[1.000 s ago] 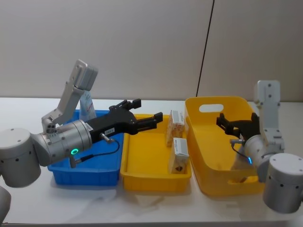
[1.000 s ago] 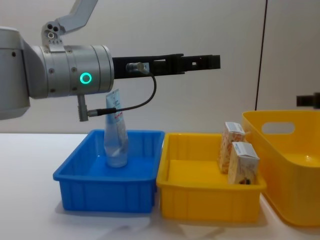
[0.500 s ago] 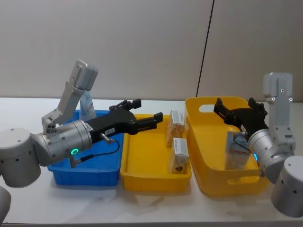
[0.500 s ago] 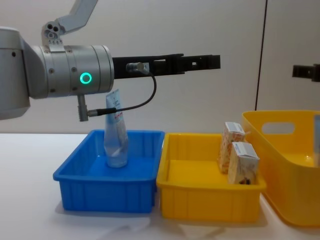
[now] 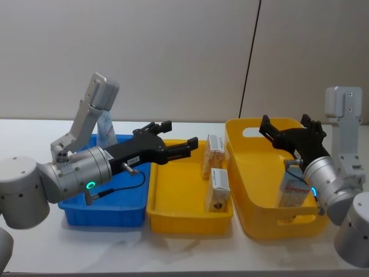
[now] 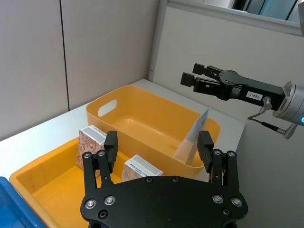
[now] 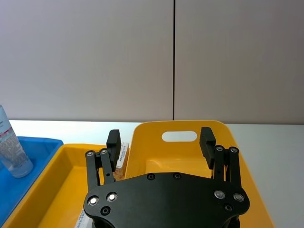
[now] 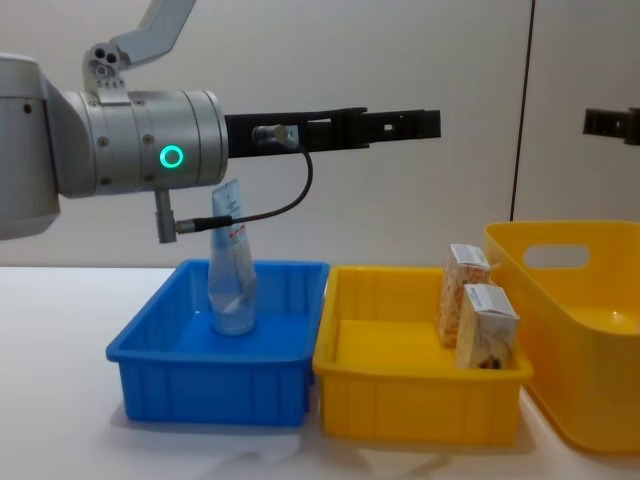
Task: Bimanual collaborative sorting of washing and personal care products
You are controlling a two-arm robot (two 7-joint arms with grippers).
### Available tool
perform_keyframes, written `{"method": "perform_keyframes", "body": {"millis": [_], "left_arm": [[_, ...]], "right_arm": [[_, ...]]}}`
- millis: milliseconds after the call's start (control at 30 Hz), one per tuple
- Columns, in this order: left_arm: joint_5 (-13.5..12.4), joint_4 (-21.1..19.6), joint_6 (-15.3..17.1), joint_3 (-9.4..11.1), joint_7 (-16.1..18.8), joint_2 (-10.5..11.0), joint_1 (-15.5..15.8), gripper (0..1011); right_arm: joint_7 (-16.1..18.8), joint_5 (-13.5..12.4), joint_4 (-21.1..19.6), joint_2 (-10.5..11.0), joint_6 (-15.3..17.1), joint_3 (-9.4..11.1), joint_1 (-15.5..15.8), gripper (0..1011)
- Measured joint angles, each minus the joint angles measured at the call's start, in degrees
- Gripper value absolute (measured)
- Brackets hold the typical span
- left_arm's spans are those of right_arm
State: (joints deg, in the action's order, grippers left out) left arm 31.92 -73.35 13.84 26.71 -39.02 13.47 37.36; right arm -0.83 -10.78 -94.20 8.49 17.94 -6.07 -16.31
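My right gripper hangs open above the deep yellow bin, holding nothing. Below it a pale-blue tube leans against the bin's right wall, also the tube in the left wrist view. My left gripper is open and empty, held level over the seam between the blue bin and the shallow yellow tray. A second tube stands upright in the blue bin. Two speckled cartons stand at the tray's right side.
The three containers sit side by side on the white table, the blue one leftmost and the deep yellow bin rightmost. A grey wall stands behind. The left arm's body hangs over the blue bin.
My right gripper has risen out of the deep yellow bin, leaving the tube leaning inside. The left arm has not moved.
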Motion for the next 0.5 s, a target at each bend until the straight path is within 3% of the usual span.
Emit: {"method": "perform_keyframes", "body": {"millis": [167,500], "left_arm": [[-0.44,-0.53,-0.19,-0.01,0.94,0.18,-0.60,1001],[-3.83,-3.74,-2.41,-0.12,7.22,1.55,-4.46,1001]], "right_arm": [[0.19,-0.25,-0.31,0.51,-0.67,-0.29,0.77,1004],[1.48,-1.80,-2.22,3.37,-4.94,-2.15,5.31,1004]]}}
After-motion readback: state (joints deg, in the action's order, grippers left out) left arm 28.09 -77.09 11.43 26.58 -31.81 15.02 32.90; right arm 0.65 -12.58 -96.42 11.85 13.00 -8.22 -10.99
